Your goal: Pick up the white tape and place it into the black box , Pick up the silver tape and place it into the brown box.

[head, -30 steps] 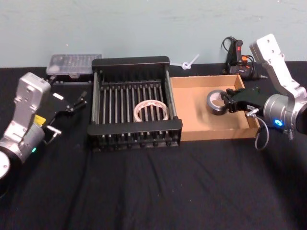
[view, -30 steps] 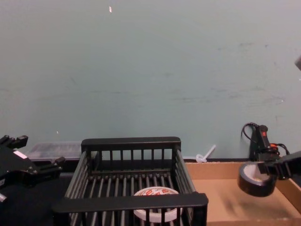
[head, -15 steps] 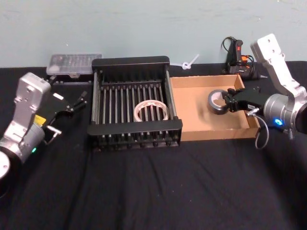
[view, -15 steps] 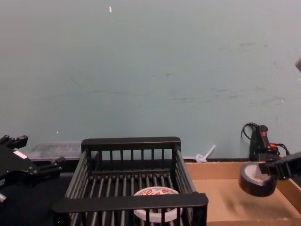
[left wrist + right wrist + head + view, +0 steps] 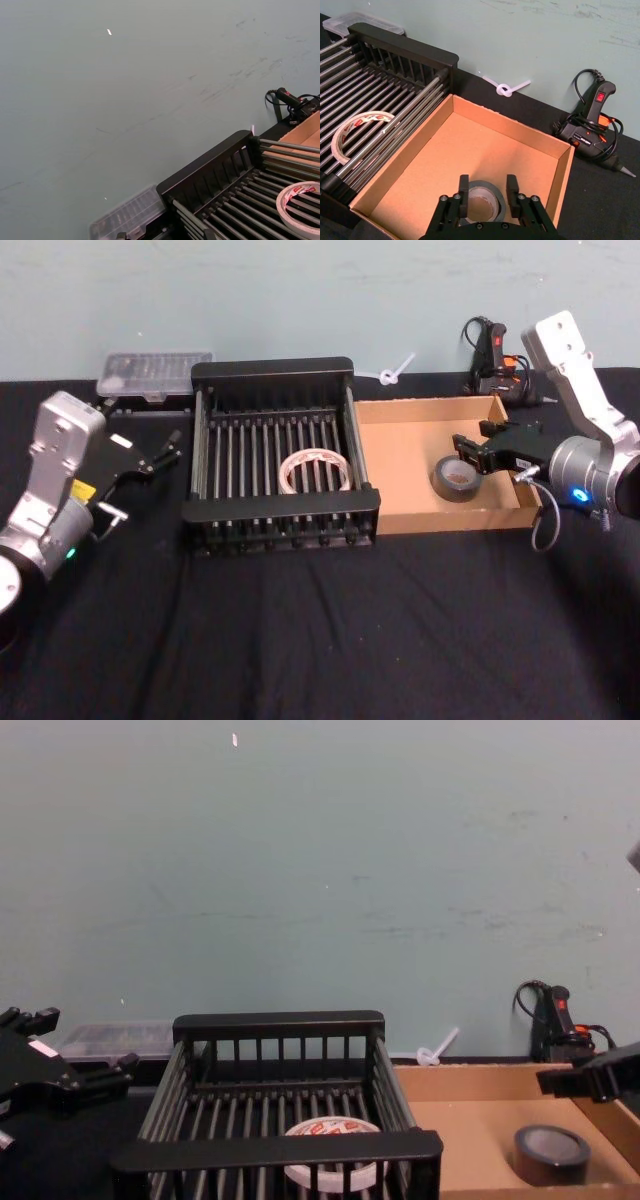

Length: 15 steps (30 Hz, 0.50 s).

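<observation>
The silver tape (image 5: 458, 478) lies flat on the floor of the brown box (image 5: 400, 465), near its right wall. My right gripper (image 5: 468, 453) hovers just above the roll, open, with nothing between its fingers. In the right wrist view the silver tape (image 5: 481, 197) shows between and below the spread gripper (image 5: 487, 186). The white tape (image 5: 315, 470) rests flat on the bars of the black box (image 5: 272, 368). Left of the crate, my left gripper (image 5: 165, 452) stays open and still. From the chest, the silver tape (image 5: 551, 1152) sits under the right gripper (image 5: 560, 1082).
A clear plastic case (image 5: 155, 375) lies behind the crate's left corner. A black hot glue gun with cable (image 5: 495, 355) sits behind the cardboard box, and a white zip tie (image 5: 395, 370) lies between the two boxes at the back. Black cloth covers the table's front.
My right gripper has opened and the silver tape has dropped from it onto the brown box's floor. The left arm and the white tape have not moved.
</observation>
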Each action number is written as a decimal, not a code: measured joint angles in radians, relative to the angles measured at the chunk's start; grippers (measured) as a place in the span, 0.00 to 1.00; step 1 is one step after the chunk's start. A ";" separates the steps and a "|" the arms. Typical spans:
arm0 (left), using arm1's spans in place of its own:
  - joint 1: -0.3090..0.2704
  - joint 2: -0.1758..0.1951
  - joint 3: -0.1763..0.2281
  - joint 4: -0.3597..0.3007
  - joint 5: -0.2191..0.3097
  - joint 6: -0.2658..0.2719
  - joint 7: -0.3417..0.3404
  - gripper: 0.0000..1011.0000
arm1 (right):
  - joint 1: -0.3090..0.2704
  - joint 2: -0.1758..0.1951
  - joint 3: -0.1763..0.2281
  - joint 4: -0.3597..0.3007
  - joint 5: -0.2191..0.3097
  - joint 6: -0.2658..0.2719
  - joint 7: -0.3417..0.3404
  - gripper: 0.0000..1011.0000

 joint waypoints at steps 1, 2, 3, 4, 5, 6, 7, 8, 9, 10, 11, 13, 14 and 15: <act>0.000 0.000 0.000 0.000 0.000 0.000 0.000 0.99 | 0.000 0.000 0.000 0.000 0.000 0.000 0.000 0.47; 0.000 0.000 0.000 0.000 0.000 0.000 0.000 0.99 | 0.000 0.000 0.000 0.000 0.000 0.000 0.000 0.49; 0.000 0.000 0.000 0.000 0.000 0.000 0.000 0.99 | 0.000 0.000 0.000 0.000 0.000 0.000 0.000 0.53; 0.000 0.000 0.000 0.000 0.000 0.000 0.000 0.99 | 0.000 0.000 0.000 0.000 0.000 0.000 0.000 0.56; 0.000 0.000 0.000 0.000 0.000 0.000 0.000 0.99 | 0.000 0.000 -0.001 0.000 0.000 0.000 0.000 0.59; 0.000 0.000 0.000 0.000 0.000 0.000 0.000 0.99 | -0.001 0.001 -0.001 -0.001 0.000 0.000 0.000 0.63; 0.000 0.000 0.000 0.000 0.000 0.000 0.000 0.99 | -0.001 0.000 -0.001 -0.001 0.000 0.000 0.001 0.63; 0.000 0.000 0.000 0.000 0.000 0.000 0.000 0.99 | -0.001 0.001 -0.001 -0.001 0.000 0.000 0.001 0.68; 0.000 0.000 0.000 0.000 0.000 0.000 0.000 0.99 | -0.001 0.001 -0.001 -0.001 0.000 0.000 0.001 0.70; 0.000 0.000 0.000 0.000 0.000 0.000 0.000 0.99 | -0.001 0.001 -0.001 -0.001 0.000 0.000 0.001 0.75; 0.000 0.000 0.000 0.000 0.000 0.000 0.000 0.99 | -0.001 0.001 -0.001 -0.001 0.000 0.000 0.001 0.78; 0.000 0.000 0.000 0.000 0.000 0.000 0.000 0.99 | -0.001 0.001 -0.001 -0.001 0.000 0.000 0.001 0.82; 0.000 0.000 0.000 0.000 0.000 0.000 0.000 0.99 | -0.001 0.001 -0.001 -0.001 0.000 0.000 0.001 0.85; 0.000 0.000 0.000 0.000 0.000 0.000 0.000 0.99 | -0.001 0.001 -0.001 -0.001 0.001 0.000 0.001 0.88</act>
